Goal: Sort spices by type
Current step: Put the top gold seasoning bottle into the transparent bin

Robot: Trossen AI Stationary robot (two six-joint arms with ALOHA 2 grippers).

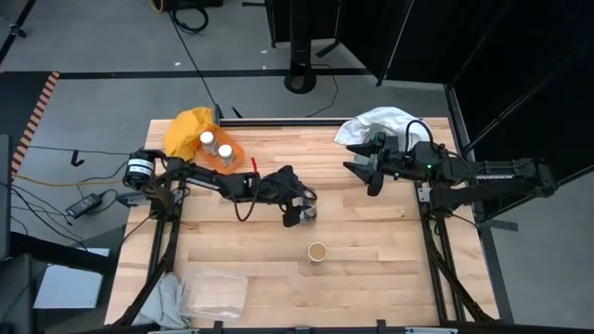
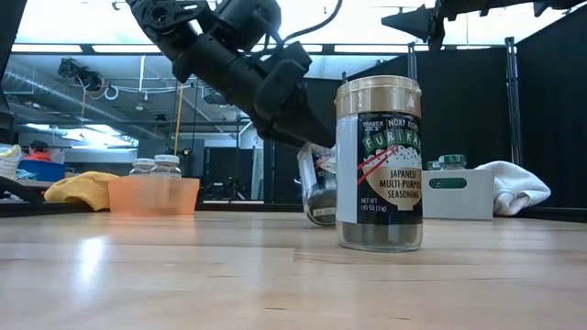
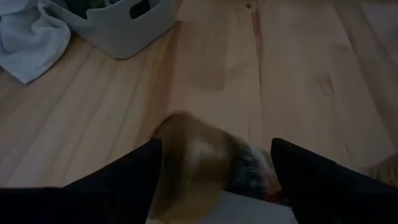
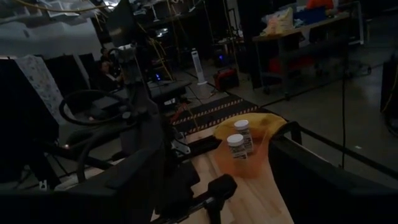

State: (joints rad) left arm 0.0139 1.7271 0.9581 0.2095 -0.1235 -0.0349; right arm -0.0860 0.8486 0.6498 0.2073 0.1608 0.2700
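Observation:
My left gripper (image 1: 301, 213) (image 3: 216, 144) is at the table's middle, shut on a tilted spice jar with a tan lid (image 2: 318, 188). A second tan-lid jar (image 1: 317, 251) (image 2: 379, 165) stands upright nearer the near edge. Two white-lid jars (image 1: 215, 145) (image 4: 239, 140) stand in the orange tray (image 2: 153, 194). Green lids (image 2: 449, 162) show above the grey tray (image 2: 459, 192). My right gripper (image 1: 364, 170) (image 4: 214, 155) hovers open over the far right of the table, touching nothing. My left gripper pinches the tan-lid jar (image 3: 199, 165) between its two fingers (image 3: 124, 180), which lie across it about where the lid meets the body. They slant down from the table's left. The jar is tilted, its lower end (image 2: 321, 218) near the table; whether it touches I cannot tell.
The orange tray sits on a yellow cloth (image 1: 190, 125) at the far left. The grey tray (image 3: 118, 25) and a white cloth (image 1: 376, 121) (image 3: 31, 31) lie at the far right. A clear plastic tray (image 1: 213, 292) lies near the near left corner beside a grey rag (image 1: 167, 297).

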